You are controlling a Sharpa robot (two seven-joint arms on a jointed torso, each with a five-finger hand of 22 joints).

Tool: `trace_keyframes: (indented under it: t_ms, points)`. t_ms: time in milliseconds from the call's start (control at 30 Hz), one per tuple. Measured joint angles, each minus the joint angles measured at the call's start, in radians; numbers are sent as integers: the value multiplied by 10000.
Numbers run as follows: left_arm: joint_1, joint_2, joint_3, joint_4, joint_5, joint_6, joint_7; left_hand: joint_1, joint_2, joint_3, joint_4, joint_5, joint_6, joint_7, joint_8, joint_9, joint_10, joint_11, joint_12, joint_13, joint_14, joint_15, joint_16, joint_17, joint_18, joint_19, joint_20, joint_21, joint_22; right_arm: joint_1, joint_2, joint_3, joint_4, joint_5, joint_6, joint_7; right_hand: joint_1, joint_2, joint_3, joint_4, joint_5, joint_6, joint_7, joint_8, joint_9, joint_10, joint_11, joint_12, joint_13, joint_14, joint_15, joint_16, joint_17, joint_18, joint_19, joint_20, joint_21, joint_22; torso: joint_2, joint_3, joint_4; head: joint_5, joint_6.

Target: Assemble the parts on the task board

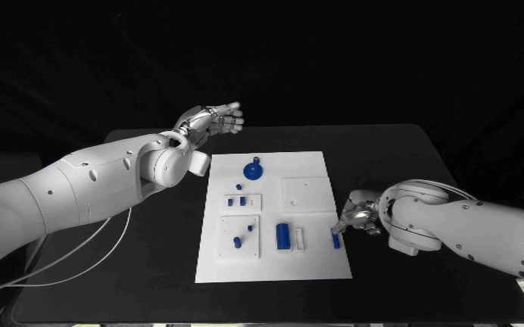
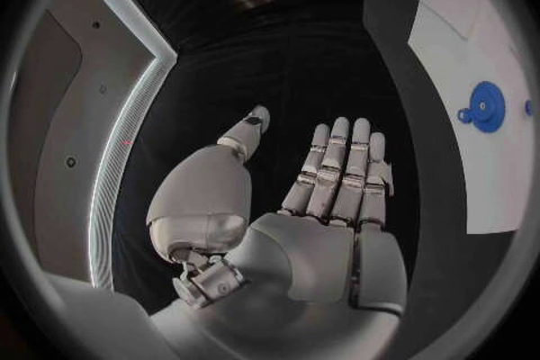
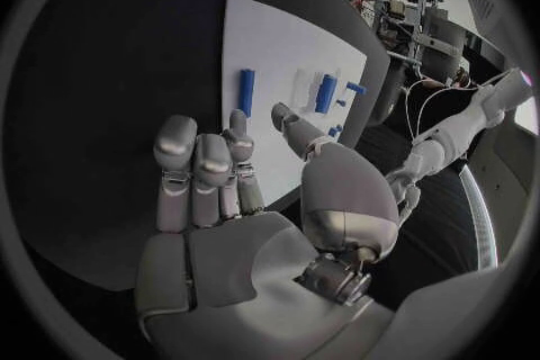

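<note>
The white task board [image 1: 311, 266] lies in the middle of the black table. On it are a round blue part [image 1: 254, 170] at the far end, small blue parts [image 1: 235, 201] in the middle left, a blue block [image 1: 283, 236] and a thin blue bar [image 1: 335, 241] near the right edge. My right hand [image 1: 358, 217] hovers at the board's right edge just beyond the bar, fingers half curled and holding nothing. In the right wrist view the bar [image 3: 247, 92] lies free ahead of the fingertips [image 3: 238, 121]. My left hand [image 1: 215, 120] is raised past the board's far left corner, fingers straight, empty.
The left wrist view shows the left hand [image 2: 327, 189] flat, with the board [image 2: 462, 45] and the round blue part [image 2: 486, 106] off to one side. A white cable [image 1: 82, 255] trails over the table's left part. Bare black table surrounds the board.
</note>
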Motion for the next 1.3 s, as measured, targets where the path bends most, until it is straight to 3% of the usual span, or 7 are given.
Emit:
trace_keyframes:
  t_ms: [400, 533, 833, 900, 933, 1133, 1300]
  points:
    - [0, 8, -1, 33, 0, 6, -1, 0, 0, 0, 0, 0, 0, 0, 0, 0, 0, 0, 0, 0, 0, 0, 0, 1, -1, 0, 0, 0, -1, -363, 258, -10, -134, -574, -2, -218, 0, 0, 89, 89, 0, 66, -9, 0, 5, 36, -36, 0, -7, 2, 2, 0, 9, 0, 17, 15, 0, -1, 4, -22, 12, -6, -73]
    - [2, -8, -1, 48, 0, 8, -1, 0, 0, 0, 0, 0, 0, 0, 0, 1, 0, 0, 0, 0, 0, 0, 0, 1, -1, 0, 0, 0, 2, -430, 388, -1, -239, -771, -37, -266, -13, 146, 187, 100, 0, 173, -2, 109, 52, 39, -34, 0, -10, 3, 3, 0, 23, -1, -18, 51, 39, -1, 8, -22, 12, 26, -100]
    - [2, -41, -1, 56, 0, 11, -3, 0, 0, 0, 0, 0, 0, 0, 0, -8, 0, 0, 0, 1, 0, 0, 0, -6, -1, 0, 0, 0, 8, -592, 752, 60, -353, -1484, -177, -304, -13, 146, 426, 201, 0, 349, -3, 114, 149, 56, -18, 0, -10, 19, 18, 0, 34, 0, -2, 67, 39, -2, 10, -12, 17, 82, -182]
    - [2, -42, -1, 58, 0, 12, -3, 0, 0, 0, 0, 0, 0, 0, 0, -7, 0, 0, 0, 1, 0, 0, 0, -7, 0, 0, 0, 0, 8, -675, 837, 60, -363, -1895, -229, -304, -9, 150, 472, 215, 0, 317, -14, 105, 1971, 75, -37, 1, -11, 18, 19, 0, 44, 7, -3, 67, 77, -2, 10, -12, 15, 92, -193]
    - [2, -42, -1, 60, 0, 12, -3, 0, 0, 0, 0, 0, 0, 0, 0, -7, 0, 0, 0, 1, 0, 0, 0, -7, -1, 0, 0, 0, 8, -710, 873, 59, -372, -2099, -253, -305, 29, 188, 527, 216, 0, 315, -14, 106, 2350, 91, -53, 1, -10, 18, 19, 0, 46, 8, -2, 67, 77, -2, 9, -12, 14, 96, -198]
    - [0, -45, -1, 62, 0, 14, -3, 0, 0, 0, 0, 0, 0, 0, 0, -7, 0, 0, 0, 1, -1, 0, 0, -7, 0, 0, 0, 0, 7, -793, 1095, 30, -391, -3242, -267, -324, 39, 198, 669, 171, 0, 319, -11, 117, 2990, 110, -37, 0, -10, 22, 22, 0, 58, 7, 0, 69, 113, -3, 6, -16, 13, 125, -239]
    - [1, -45, -1, 63, 0, 14, -3, 0, 0, 0, 0, 0, 0, 0, 0, -7, 0, 0, 0, 1, 0, 0, 0, -7, -1, 0, 0, 0, 6, -809, 1189, -4, -361, -3761, -223, -369, 93, 143, 711, 130, 0, 326, -18, 119, 3186, 110, -37, 1, -10, -2, -1, 0, 58, 7, 15, 84, 114, -3, 3, -18, 12, 133, -263]
